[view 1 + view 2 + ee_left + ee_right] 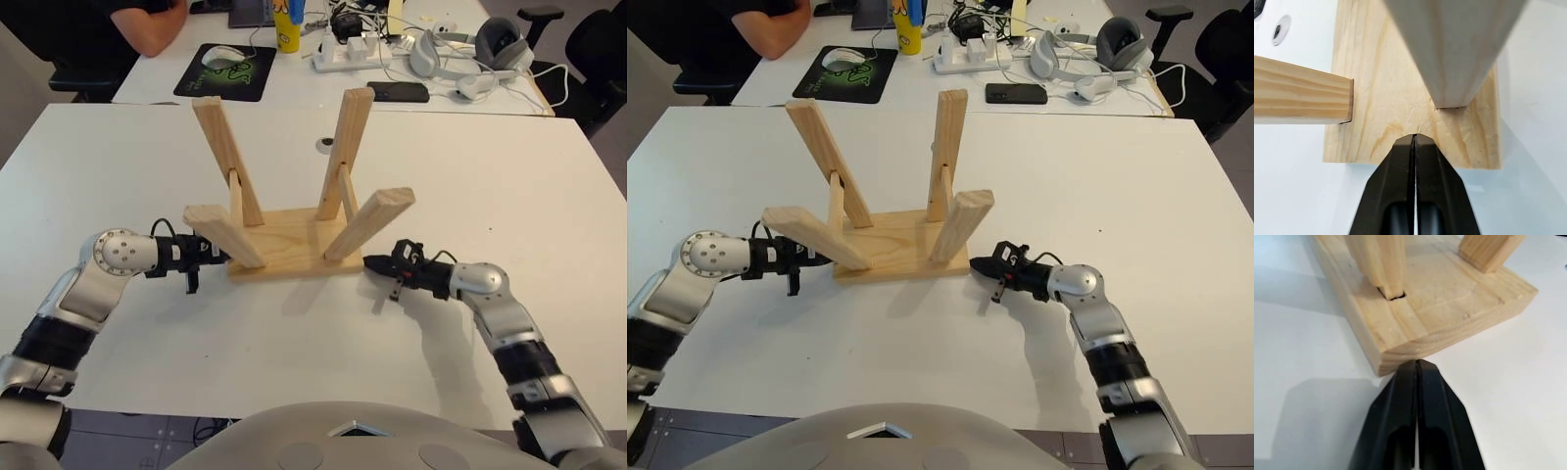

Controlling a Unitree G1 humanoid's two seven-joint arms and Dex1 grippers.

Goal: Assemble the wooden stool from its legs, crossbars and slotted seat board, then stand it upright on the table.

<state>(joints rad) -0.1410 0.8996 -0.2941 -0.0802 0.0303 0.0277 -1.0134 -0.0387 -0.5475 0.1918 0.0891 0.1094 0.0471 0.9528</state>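
Head views: stool logged upside down, seat board (289,245) flat on the white table (118,176). Four splayed legs (223,157) and two short crossbars (235,196) are counted, one crossbar per leg pair. Wrist views add the following: the left gripper (1414,138) is clenched on nothing, tips at the board's end edge. The right gripper (1417,363) is likewise clenched empty at a board corner, and a dark gap is noted in the slot (1393,294) at one leg's foot.

legs (224,147) 4 | crossbars (236,201) 2 | seat board (289,240) 1 | phone (398,92) 1 | mouse (223,57) 1
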